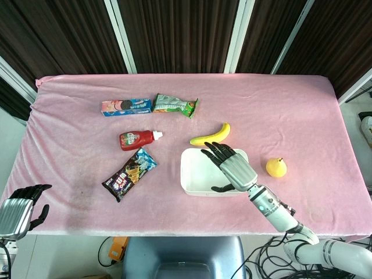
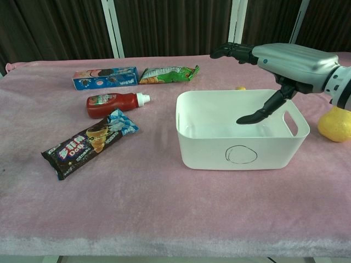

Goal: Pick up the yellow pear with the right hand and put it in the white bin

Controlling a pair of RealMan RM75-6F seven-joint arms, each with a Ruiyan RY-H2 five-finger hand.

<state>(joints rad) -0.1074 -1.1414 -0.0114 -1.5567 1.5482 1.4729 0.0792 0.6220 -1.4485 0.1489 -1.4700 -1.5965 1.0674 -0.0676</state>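
Left robot hand (image 1: 20, 210) idles at the tabletop (image 1: 70, 128) 7 o'clock edge, fingers loosely curled, holding nothing. White bin (image 1: 192, 177) sits near centre, nothing visible in it. Right robot hand (image 1: 232, 167) hovers over the bin, fingers spread wide, nothing held. Yellow pear (image 1: 276, 167) sits on the cloth at 3 o'clock of the bin, near but apart. Pick not yet started. Suggest: swing right, clear the bin wall, come down over the pear, wrap its wide body. It's round and may roll, so close slowly.
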